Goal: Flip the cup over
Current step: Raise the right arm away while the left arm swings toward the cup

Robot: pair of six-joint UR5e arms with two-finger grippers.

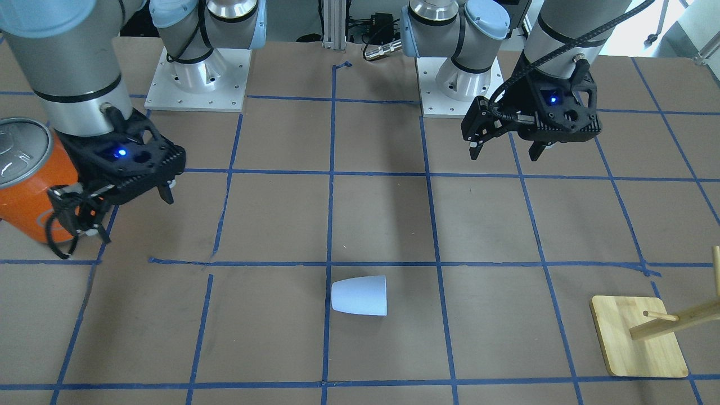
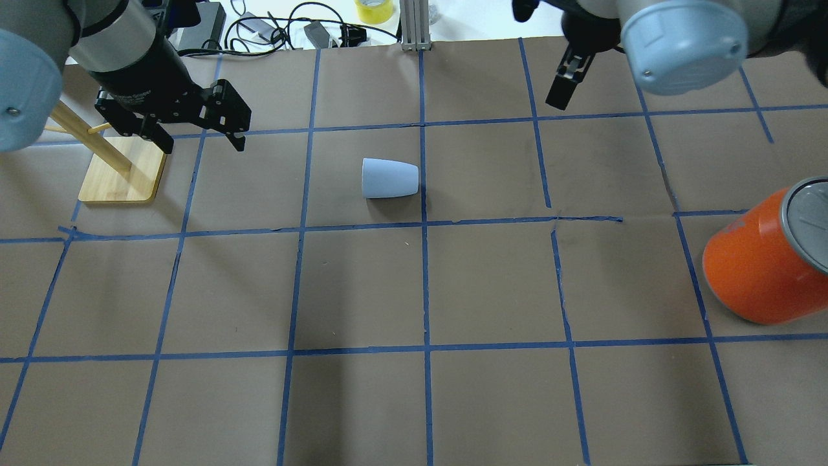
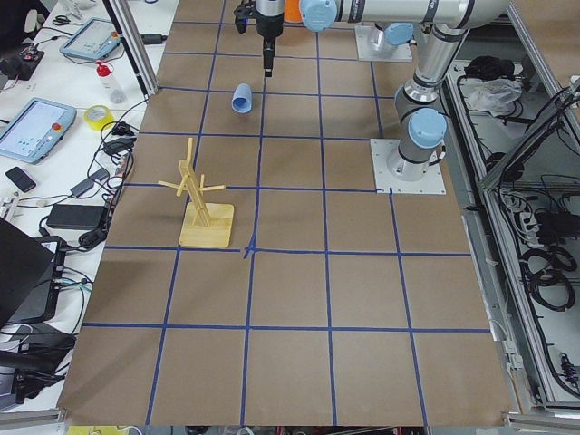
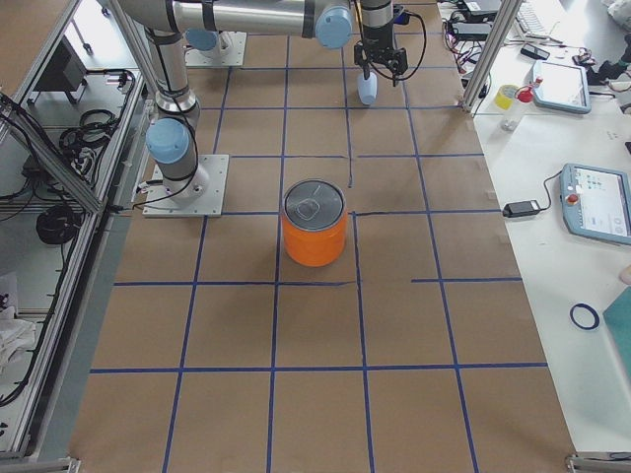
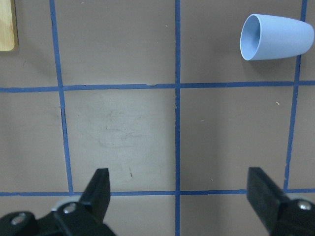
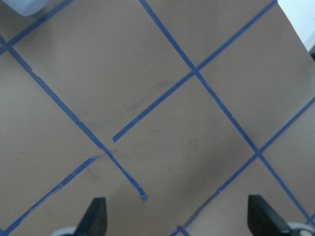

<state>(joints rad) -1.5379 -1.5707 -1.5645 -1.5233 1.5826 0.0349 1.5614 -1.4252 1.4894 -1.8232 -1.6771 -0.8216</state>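
The cup [image 2: 390, 178] is a small pale blue tumbler lying on its side on the brown table, its mouth turned toward my left arm's side. It also shows in the front view [image 1: 360, 295] and at the top right of the left wrist view [image 5: 275, 37]. My left gripper [image 2: 204, 145] is open and empty, hovering above the table to the cup's left, apart from it. My right gripper [image 1: 135, 216] is open and empty, up off the table next to the orange can [image 1: 28, 185]. In the right wrist view only an edge of the cup [image 6: 24, 5] shows.
The big orange can [image 2: 763, 259] with a silver lid stands at the table's right side. A wooden peg stand [image 2: 119, 178] on a square base sits out in front of my left arm. Blue tape lines grid the table. Cables and gear lie past the far edge.
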